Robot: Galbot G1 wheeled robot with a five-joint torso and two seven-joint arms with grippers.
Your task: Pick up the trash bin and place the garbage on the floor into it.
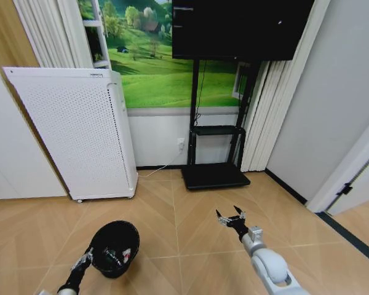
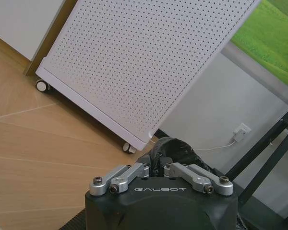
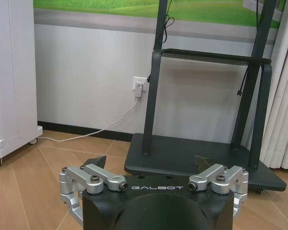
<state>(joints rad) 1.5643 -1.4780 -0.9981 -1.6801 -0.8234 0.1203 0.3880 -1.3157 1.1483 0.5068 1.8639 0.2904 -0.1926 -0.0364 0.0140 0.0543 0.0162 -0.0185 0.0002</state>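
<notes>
Holding the trash bin (image 1: pixel 115 247) off the floor (image 1: pixel 190 215) by its rim is the step in hand, as I judge it, and the items below are what I check to do it well.

Left claw (image 1: pixel 89 256): lower left of the head frame, clenched on the near rim of the bin, fingers pinched over the black liner. The left wrist frame shows the linkages drawn in and the liner bunched between them at bottom centre.

Bin: tilted, mouth turned up toward the head camera. Inside it I make out red-and-white pieces (image 1: pixel 126 253) and a dark item, too small to name with certainty.

Right claw (image 1: pixel 231 217): centre right of the head frame, released, jaws spread wide, carrying nothing, hanging above bare floor in front of the black stand base (image 1: pixel 214 176).

Floor: no loose litter visible on the boards in the frame.

Judgement: a rim pinch on a soft liner can slip. I should keep the grip firm, level the mouth so nothing spills, and keep clear of the white perforated unit (image 1: pixel 80 135) in the upper left.
</notes>
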